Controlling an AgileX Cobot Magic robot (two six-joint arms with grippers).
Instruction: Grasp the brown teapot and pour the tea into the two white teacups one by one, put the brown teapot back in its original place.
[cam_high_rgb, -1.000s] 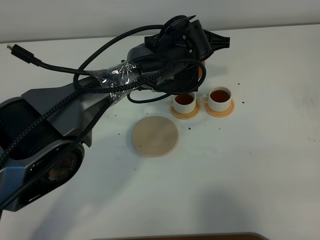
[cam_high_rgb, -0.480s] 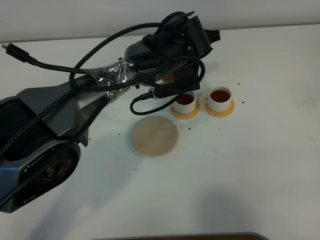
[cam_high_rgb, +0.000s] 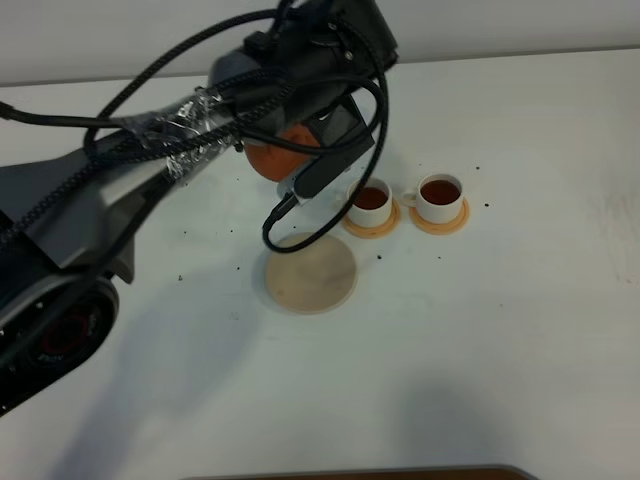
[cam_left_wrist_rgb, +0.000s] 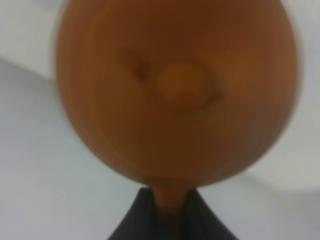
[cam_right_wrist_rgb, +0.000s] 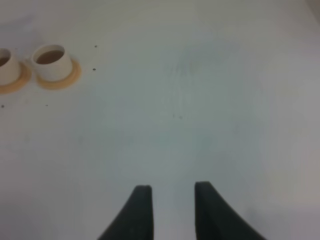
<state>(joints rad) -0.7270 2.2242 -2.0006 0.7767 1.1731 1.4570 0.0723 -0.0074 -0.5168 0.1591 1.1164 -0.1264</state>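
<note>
**Teapot aloft, largely masked by left arm**

The brown teapot (cam_high_rgb: 278, 160) is off the table (cam_high_rgb: 520, 300), at about 11 o'clock from the pale wooden disc (cam_high_rgb: 311, 272). Only an orange-brown patch shows in the high view; spout, lid and handle are hidden behind the left arm (cam_high_rgb: 200, 150) and its cables. The left wrist view is blurred; the pot's body fills it, and the left end effector (cam_left_wrist_rgb: 167, 210) is clenched on a narrow part of the pot. Two white teacups (cam_high_rgb: 372, 199) (cam_high_rgb: 440, 193), both holding dark tea, sit on orange coasters (cam_high_rgb: 371, 226) at 2 o'clock from the disc. The right end effector (cam_right_wrist_rgb: 168, 210) is released, fingers parted above bare table. No legible markings anywhere.
</note>
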